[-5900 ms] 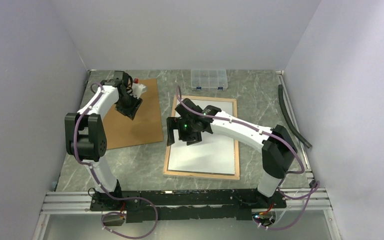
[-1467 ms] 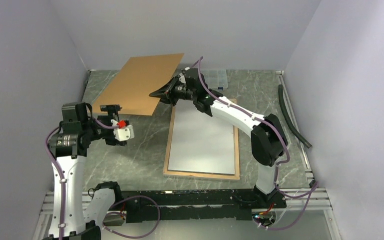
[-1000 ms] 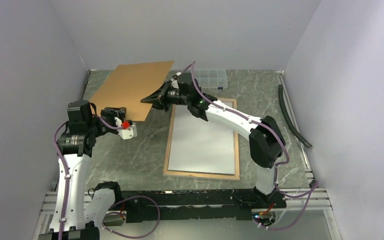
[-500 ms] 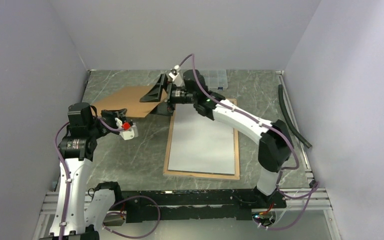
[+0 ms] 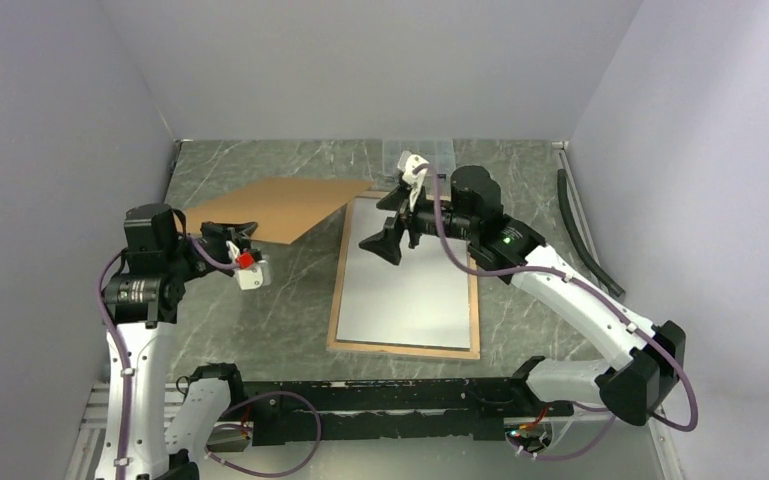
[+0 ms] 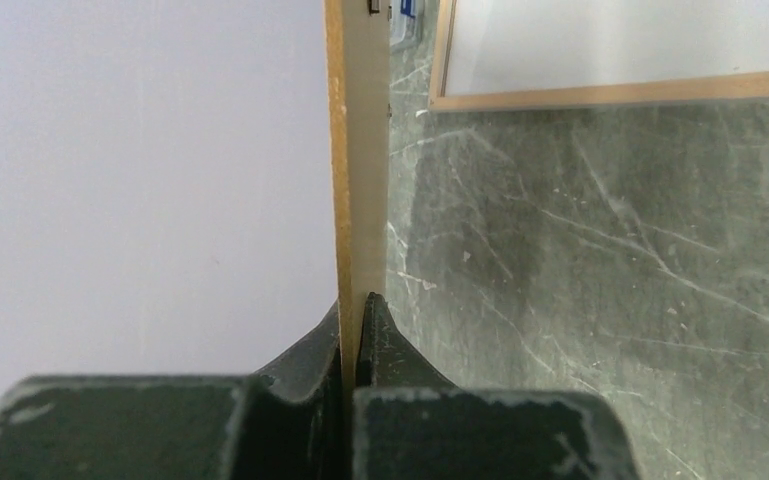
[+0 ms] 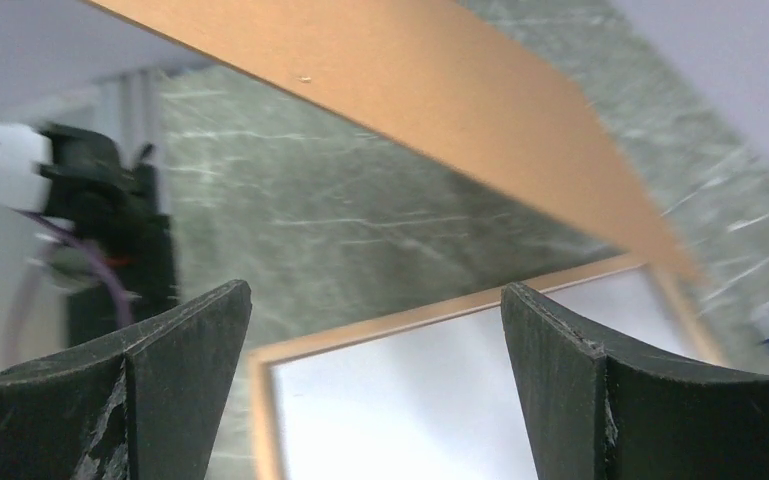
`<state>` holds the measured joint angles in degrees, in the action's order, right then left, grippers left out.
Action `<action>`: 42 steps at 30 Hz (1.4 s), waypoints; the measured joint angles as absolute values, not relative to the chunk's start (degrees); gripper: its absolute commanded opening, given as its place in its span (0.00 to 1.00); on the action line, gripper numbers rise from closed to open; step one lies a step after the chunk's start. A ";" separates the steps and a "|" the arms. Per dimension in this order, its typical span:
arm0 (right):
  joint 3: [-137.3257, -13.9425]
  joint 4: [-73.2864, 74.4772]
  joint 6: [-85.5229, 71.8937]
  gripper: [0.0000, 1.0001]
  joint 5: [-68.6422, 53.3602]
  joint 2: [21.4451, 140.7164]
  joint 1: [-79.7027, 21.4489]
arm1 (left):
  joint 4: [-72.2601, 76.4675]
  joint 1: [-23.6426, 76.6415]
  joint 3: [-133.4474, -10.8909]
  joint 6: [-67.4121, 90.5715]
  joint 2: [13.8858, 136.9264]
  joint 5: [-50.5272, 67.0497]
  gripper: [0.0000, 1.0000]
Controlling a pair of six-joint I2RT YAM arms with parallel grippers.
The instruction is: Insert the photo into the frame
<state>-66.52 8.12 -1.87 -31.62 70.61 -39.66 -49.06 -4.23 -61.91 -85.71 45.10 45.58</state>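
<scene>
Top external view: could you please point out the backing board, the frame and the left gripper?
backing board (image 5: 278, 207), top view, middle of brown face
frame (image 5: 403, 349), top view, near wooden border
left gripper (image 5: 243, 228), top view, fingertips at board's edge

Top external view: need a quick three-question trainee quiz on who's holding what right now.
1. True or false: the right pincer stands open above the frame.
2. The left pincer clamps: A) the frame, B) the backing board, C) nothing.
3. Fill in: the frame lies flat on the ____.
Key: 1 true; 2 B; 3 table.
</scene>
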 measured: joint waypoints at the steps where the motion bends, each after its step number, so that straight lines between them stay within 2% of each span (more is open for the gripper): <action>1: -66.39 8.19 2.39 1.00 -31.33 70.52 -39.86 | -50.30 -4.23 -62.83 -86.28 45.10 46.00 0.03; 8: -67.99 10.57 24.40 0.93 -27.70 76.71 -43.22 | -55.51 -4.14 -66.63 -88.84 45.23 48.69 0.03; 16: -68.12 6.70 33.82 0.77 -21.47 81.41 -48.47 | -60.55 -4.14 -67.92 -93.76 45.50 50.33 0.03; 20: -69.43 4.86 36.62 0.55 -18.44 84.51 -49.91 | -62.22 -4.14 -67.92 -95.20 45.32 50.63 0.03; 24: -71.22 3.79 38.33 0.16 -16.73 87.48 -51.57 | -62.15 -4.14 -67.96 -95.26 45.15 50.87 0.03; 26: -71.37 2.42 40.03 0.04 -15.27 87.88 -51.88 | -61.78 -4.21 -68.10 -94.61 45.15 50.85 0.03; 27: -71.37 2.04 40.60 0.02 -15.07 87.88 -51.90 | -61.76 -4.27 -68.20 -93.45 45.23 51.00 0.03; 28: -71.24 2.04 41.56 0.00 -15.00 87.85 -51.99 | -61.32 -4.32 -68.23 -92.31 45.23 51.03 0.09; 31: -68.93 -1.72 42.87 0.00 -13.93 87.50 -52.60 | -57.89 -4.43 -67.90 -89.91 44.97 50.85 0.40; 33: -67.02 -4.05 41.28 0.00 -13.65 86.72 -52.60 | -50.76 -4.25 -65.28 -88.55 43.31 51.24 0.83; 34: -66.50 -4.49 40.07 0.00 -13.69 86.37 -52.62 | -45.60 -4.14 -63.24 -87.94 42.00 51.18 0.93; 38: -66.00 -6.76 32.21 0.00 -13.45 85.32 -52.01 | -28.62 -4.10 -56.88 -82.89 37.58 50.15 0.94; 42: -66.67 -8.56 25.96 0.00 -12.99 84.68 -50.74 | -18.83 -4.03 -59.00 -75.05 39.33 47.18 0.94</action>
